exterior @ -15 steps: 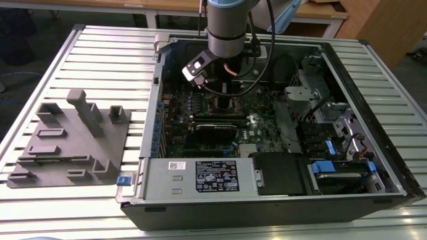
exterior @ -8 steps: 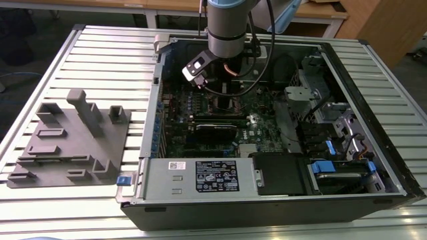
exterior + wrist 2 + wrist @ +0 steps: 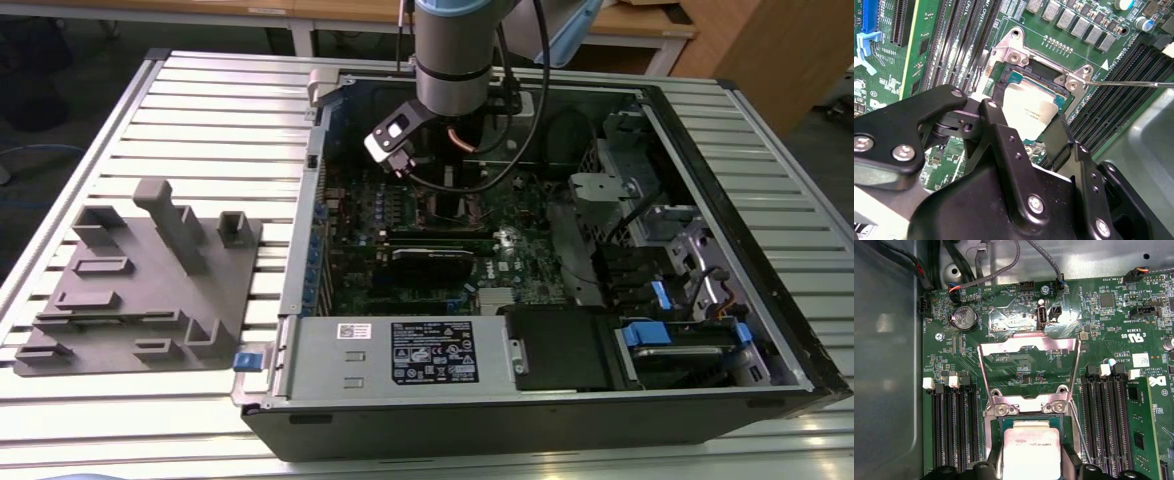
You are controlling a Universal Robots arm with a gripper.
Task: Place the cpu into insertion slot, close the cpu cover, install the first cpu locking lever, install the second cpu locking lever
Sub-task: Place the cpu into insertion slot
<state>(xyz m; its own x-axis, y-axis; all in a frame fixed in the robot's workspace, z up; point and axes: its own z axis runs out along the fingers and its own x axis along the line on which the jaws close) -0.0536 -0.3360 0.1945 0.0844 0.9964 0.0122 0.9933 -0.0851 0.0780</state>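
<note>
The cpu (image 3: 1031, 106), a silvery square chip, sits low over the insertion slot (image 3: 1018, 78) on the green motherboard. My gripper (image 3: 1026, 121) reaches down from the arm (image 3: 454, 60) into the open computer case, and its black fingers (image 3: 999, 127) press the chip's two opposite sides. In the first wrist view the cpu (image 3: 1031, 450) lies between the fingertips, within the insertion slot's (image 3: 1026, 419) rim. The cpu cover (image 3: 1026, 347) is swung open, away from the slot. A thin locking lever (image 3: 1134, 84) sticks out unlatched to one side.
Rows of black memory slots (image 3: 951, 425) flank the socket on both sides. Cables (image 3: 534, 130) hang beside the arm inside the case (image 3: 747, 300). A black card (image 3: 427, 262) lies across the board. A grey fixture block (image 3: 147, 280) stands at the exterior view's left.
</note>
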